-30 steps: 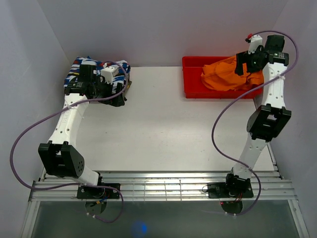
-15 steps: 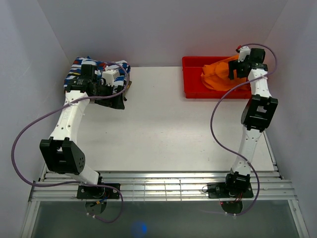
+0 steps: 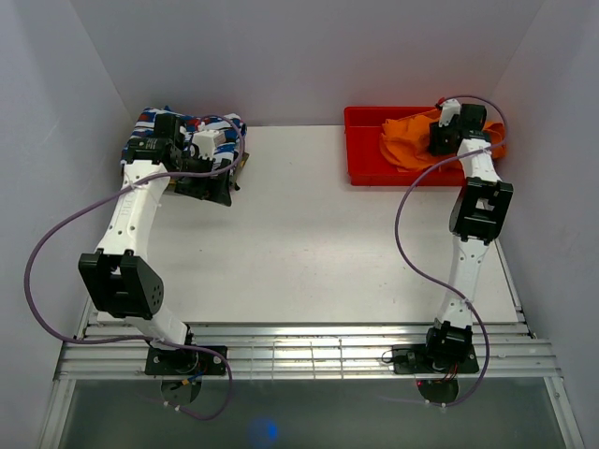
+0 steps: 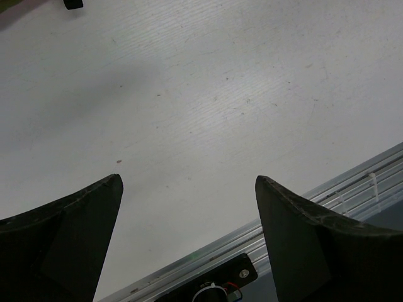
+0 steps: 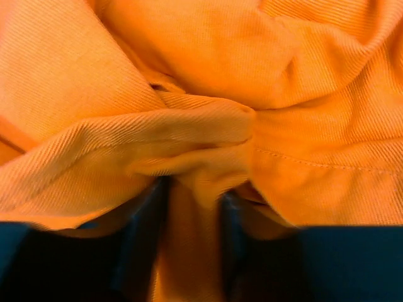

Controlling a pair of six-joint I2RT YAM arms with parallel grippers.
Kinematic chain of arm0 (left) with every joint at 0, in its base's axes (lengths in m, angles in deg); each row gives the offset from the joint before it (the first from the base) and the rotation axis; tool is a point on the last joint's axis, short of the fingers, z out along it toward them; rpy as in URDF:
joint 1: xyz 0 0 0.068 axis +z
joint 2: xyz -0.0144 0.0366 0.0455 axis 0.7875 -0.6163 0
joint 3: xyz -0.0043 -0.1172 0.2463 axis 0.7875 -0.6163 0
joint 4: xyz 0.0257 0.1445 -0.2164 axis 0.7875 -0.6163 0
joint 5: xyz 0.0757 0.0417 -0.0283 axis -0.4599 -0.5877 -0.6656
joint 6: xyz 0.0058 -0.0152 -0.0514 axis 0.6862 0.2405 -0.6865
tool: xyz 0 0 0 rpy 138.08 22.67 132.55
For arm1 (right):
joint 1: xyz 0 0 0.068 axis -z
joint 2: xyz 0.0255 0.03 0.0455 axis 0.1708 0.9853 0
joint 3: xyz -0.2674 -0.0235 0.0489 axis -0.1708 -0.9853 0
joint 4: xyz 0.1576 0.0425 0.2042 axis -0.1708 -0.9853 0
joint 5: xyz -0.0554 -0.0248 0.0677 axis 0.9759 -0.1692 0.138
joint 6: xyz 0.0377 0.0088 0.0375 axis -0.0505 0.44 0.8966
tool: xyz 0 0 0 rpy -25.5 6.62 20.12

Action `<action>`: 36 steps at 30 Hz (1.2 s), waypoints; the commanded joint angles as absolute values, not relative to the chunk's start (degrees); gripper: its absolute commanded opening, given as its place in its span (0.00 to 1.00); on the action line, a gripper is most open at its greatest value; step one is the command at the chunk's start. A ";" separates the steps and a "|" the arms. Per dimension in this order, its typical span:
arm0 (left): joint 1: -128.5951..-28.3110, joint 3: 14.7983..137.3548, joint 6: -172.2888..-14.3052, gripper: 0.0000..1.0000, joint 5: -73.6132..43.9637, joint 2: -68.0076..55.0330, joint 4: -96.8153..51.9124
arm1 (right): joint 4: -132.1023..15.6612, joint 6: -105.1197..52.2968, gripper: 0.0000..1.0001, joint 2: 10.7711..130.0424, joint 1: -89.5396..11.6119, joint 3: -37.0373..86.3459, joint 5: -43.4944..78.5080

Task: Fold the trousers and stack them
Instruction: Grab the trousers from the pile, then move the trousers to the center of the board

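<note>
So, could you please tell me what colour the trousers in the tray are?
The trousers are plain bright orange, clearest in the right wrist view.

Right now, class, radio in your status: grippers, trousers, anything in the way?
Left gripper open, empty, over table. Right gripper pinching a fold of trousers. Trousers bunched in red tray; only tray wall around them.

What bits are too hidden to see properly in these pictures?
- Right wrist view: trousers fill the picture; whether the right gripper has the fold pinched tight cannot be told.
- Top view: that gripper's fingers hide under its own wrist, over the red tray.
- Top view: the left arm covers part of the patterned clothes.
- Left wrist view: the bottom edge cuts off the left gripper.
</note>
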State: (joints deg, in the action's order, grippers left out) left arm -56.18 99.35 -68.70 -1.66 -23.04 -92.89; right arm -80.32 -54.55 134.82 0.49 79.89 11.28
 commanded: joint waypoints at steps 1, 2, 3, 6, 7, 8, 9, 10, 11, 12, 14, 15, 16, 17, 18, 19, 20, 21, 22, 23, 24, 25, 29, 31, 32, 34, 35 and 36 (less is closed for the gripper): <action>-56.17 102.26 -68.36 0.98 -3.05 -23.45 -95.31 | -81.79 -53.71 0.35 137.34 -0.17 81.03 9.51; -56.17 102.34 -68.44 0.98 -2.79 -23.63 -95.31 | -81.80 -53.62 0.10 136.99 -0.17 81.55 8.72; -56.26 102.34 -68.53 0.98 -2.44 -23.72 -95.05 | -81.71 -52.57 0.08 135.68 -0.17 81.91 8.19; -56.26 102.17 -68.88 0.98 -1.29 -24.24 -94.52 | -79.43 -48.37 0.08 130.16 -0.08 81.83 4.76; -56.17 102.00 -68.89 0.98 -1.03 -24.51 -94.34 | -76.12 -46.95 0.08 128.04 -0.08 80.95 4.06; -56.17 101.99 -68.80 0.98 -0.94 -24.68 -94.25 | -74.17 -45.54 0.08 126.02 -0.08 79.99 2.40; -56.17 102.08 -68.62 0.98 -0.76 -24.95 -94.08 | -72.32 -44.14 0.08 122.08 -0.08 78.41 1.78; -56.17 102.43 -68.53 0.98 -0.67 -25.21 -94.08 | -70.74 -40.73 0.08 120.30 -0.17 78.22 0.99; -56.17 102.69 -68.45 0.98 -0.15 -25.73 -94.08 | -68.20 -39.04 0.08 118.89 -0.08 78.39 -0.59; -56.17 102.96 -68.10 0.98 0.03 -25.91 -93.99 | -67.30 -37.29 0.08 116.27 -0.17 79.35 -1.21; -56.17 103.31 -68.01 0.98 0.55 -26.18 -93.64 | -63.89 -31.67 0.08 113.70 -0.08 79.71 -2.36; -56.26 103.31 -68.01 0.98 0.64 -26.18 -93.03 | -62.56 -29.99 0.08 110.99 -0.08 79.54 -2.45; -56.17 103.40 -68.01 0.98 0.73 -26.27 -92.76 | -61.33 -28.32 0.08 109.66 -0.08 79.02 -2.36; -56.17 103.31 -68.09 0.98 0.82 -26.27 -92.58 | -60.10 -25.17 0.08 108.43 0.01 78.75 -2.54; -56.17 103.31 -68.01 0.98 0.65 -26.18 -91.97 | -58.35 -23.75 0.08 106.07 0.09 78.66 -2.62; -56.17 103.22 -68.01 0.98 0.64 -26.09 -91.71 | -57.28 -22.34 0.08 104.91 0.09 78.83 -3.06; -56.17 103.05 -68.09 0.98 0.47 -26.00 -91.36 | -56.06 -19.80 0.08 103.86 0.18 79.01 -3.24; -56.17 102.79 -68.18 0.98 -0.05 -25.74 -90.48 | -54.74 -18.65 0.08 101.59 0.18 79.18 -3.59; -56.09 102.61 -68.53 0.98 -0.32 -25.48 -90.04 | -54.12 -17.51 0.08 100.26 0.18 79.27 -4.03; -56.00 102.35 -68.62 0.98 -0.41 -25.30 -89.16 | -53.41 -15.32 0.08 99.03 0.18 79.27 -4.73; -55.65 102.17 -68.88 0.98 -0.32 -25.13 -88.72 | -52.01 -14.25 0.08 96.40 0.18 79.27 -4.91; -55.47 102.00 -69.23 0.98 -0.50 -24.86 -88.28 | -51.48 -13.28 0.08 95.07 0.18 79.19 -5.17; -54.33 101.73 -71.34 0.98 0.29 -24.51 -86.17 | -48.84 -9.68 0.08 88.48 0.10 77.62 -7.46; -53.80 102.25 -72.04 0.98 1.08 -24.60 -85.64 | -48.05 -8.71 0.08 84.26 0.09 75.86 -8.16; -53.63 102.43 -72.92 0.98 1.43 -24.60 -85.29 | -48.13 -8.62 0.08 81.64 0.01 75.06 -8.86; -52.92 103.31 -73.72 0.98 3.09 -24.68 -85.02 | -48.05 -8.44 0.08 78.90 0.01 71.12 -10.61; -52.75 103.66 -74.07 0.98 3.80 -24.77 -84.94 | -48.13 -8.18 0.08 76.28 -0.25 69.36 -11.41; -52.40 103.92 -74.77 0.98 4.42 -24.77 -85.02 | -48.31 -7.92 0.08 75.03 -0.43 65.60 -12.28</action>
State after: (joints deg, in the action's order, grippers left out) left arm -53.28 101.38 -72.46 0.66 -27.11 -86.64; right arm -58.14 -10.57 81.16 0.08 69.27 -9.27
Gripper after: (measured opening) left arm 0.968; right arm 0.149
